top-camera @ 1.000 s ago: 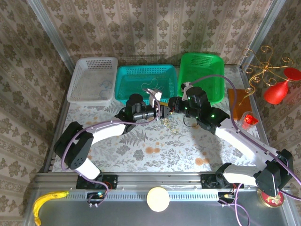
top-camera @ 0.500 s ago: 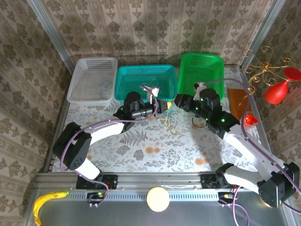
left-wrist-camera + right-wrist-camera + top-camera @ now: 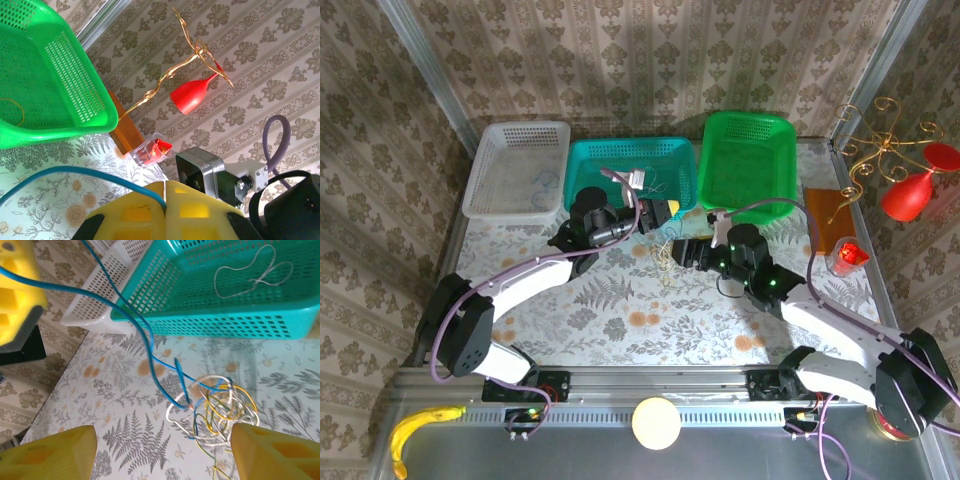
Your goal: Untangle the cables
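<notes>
Patterned wallpaper (image 3: 650, 60) closes in the room, and a surface (image 3: 620, 320) covered in a fern-and-flower print stretches between the walls. At the lower left of the top view a banana (image 3: 420, 425) lies on the metal rail (image 3: 720, 430), with a cream disc (image 3: 655, 423) at the rail's middle. Across the upper part of the frame stand a white basket (image 3: 520, 127), a teal basket (image 3: 630, 142) and a green basket (image 3: 720, 160), side by side. A whitish cable (image 3: 250, 275) lies in the teal basket, and a yellowish loop (image 3: 15, 112) lies in the green one. At the far right a red goblet (image 3: 908, 195) sits on a gold wire stand (image 3: 880, 140), with a brown block (image 3: 823, 215) and a clear cup (image 3: 845, 255) nearby.

The cables (image 3: 215, 407) lie tangled on the surface just in front of the teal basket, mid-frame. The left end effector (image 3: 165, 197) is clenched on a blue cable (image 3: 145, 335) that runs down into the tangle. The right end effector (image 3: 162, 435) hangs near the tangle, released, grasping nothing.

A second ago the two end effectors met over the tangle, the right one clenched. Since then the left has drawn up toward the teal basket. The right has let go, swung off toward the green basket and come back toward the lower left.
</notes>
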You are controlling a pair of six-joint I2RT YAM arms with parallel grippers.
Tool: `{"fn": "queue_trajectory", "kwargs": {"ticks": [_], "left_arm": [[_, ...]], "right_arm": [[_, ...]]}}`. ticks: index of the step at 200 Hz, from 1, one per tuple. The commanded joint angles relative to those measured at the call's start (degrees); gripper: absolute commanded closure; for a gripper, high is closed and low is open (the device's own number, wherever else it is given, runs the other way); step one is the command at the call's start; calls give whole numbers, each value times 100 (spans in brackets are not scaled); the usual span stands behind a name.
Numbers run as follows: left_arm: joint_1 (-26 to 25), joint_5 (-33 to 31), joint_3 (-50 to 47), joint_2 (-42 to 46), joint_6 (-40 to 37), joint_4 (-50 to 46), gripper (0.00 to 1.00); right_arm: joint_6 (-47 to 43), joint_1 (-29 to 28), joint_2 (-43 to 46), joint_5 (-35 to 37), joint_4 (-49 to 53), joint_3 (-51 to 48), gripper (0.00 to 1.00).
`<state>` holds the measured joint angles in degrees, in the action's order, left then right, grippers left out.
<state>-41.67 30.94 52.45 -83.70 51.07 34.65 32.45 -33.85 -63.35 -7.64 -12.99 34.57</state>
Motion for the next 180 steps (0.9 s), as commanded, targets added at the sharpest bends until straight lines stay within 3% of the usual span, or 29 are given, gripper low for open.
{"fn": "queue_trajectory", "kwargs": {"ticks": [1,36,70,98,147,180], "left_arm": [[-71,-122,195,135,317,-11,100],[-98,-185,334,174,626,100,100],[-69,-229,537,248,1156,432,100],[18,-254,785,340,1504,606,100],[189,-351,932,416,1910,1011,100],[278,-442,803,446,2094,1264,100]], "right_arm": [[-163,-69,-396,480,-837,158,27],[-51,-96,-1280,897,-1489,344,31],[114,-105,-2058,966,-1652,446,59],[298,-131,-2371,1048,-1830,154,72],[465,-131,-2470,1141,-1802,-257,68],[339,-131,-2159,1063,-1305,-242,52]]}}
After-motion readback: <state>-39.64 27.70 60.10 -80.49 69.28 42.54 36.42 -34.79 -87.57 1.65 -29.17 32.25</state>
